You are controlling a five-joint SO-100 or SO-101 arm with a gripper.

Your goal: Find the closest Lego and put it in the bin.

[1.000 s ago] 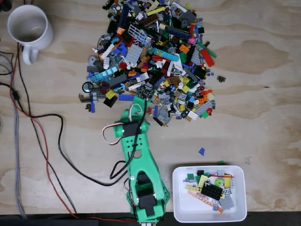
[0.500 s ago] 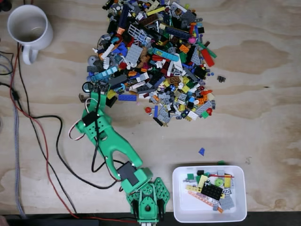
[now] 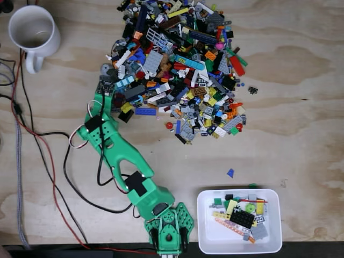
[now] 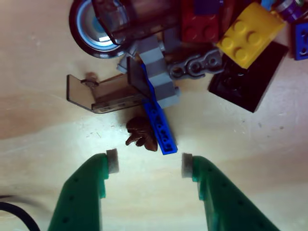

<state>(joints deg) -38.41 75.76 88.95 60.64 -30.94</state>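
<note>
My green gripper [image 4: 149,163] stands open just above the wood, its white-padded fingertips [image 4: 111,161] apart with nothing between them. Just ahead of them lie a thin blue Lego strip [image 4: 161,127] and a small brown piece [image 4: 142,134], with a smoky clear panel [image 4: 103,96], a grey stepped piece [image 4: 156,72] and a wheel [image 4: 94,24] behind. In the fixed view the gripper [image 3: 105,102] hangs over the lower left corner of the big Lego pile [image 3: 177,64], hiding those pieces. The white bin [image 3: 212,236] sits at the bottom right, holding several bricks.
A white mug [image 3: 33,32] stands at the top left. Cables [image 3: 51,161] run down the left side past the arm. One small blue piece [image 3: 230,172] lies alone above the bin. A yellow brick [image 4: 248,33] and a black plate [image 4: 250,82] lie right of the gripper's front.
The arm has swung left from the middle of the pile's lower edge to its lower left corner, then reached slightly farther up into it.
</note>
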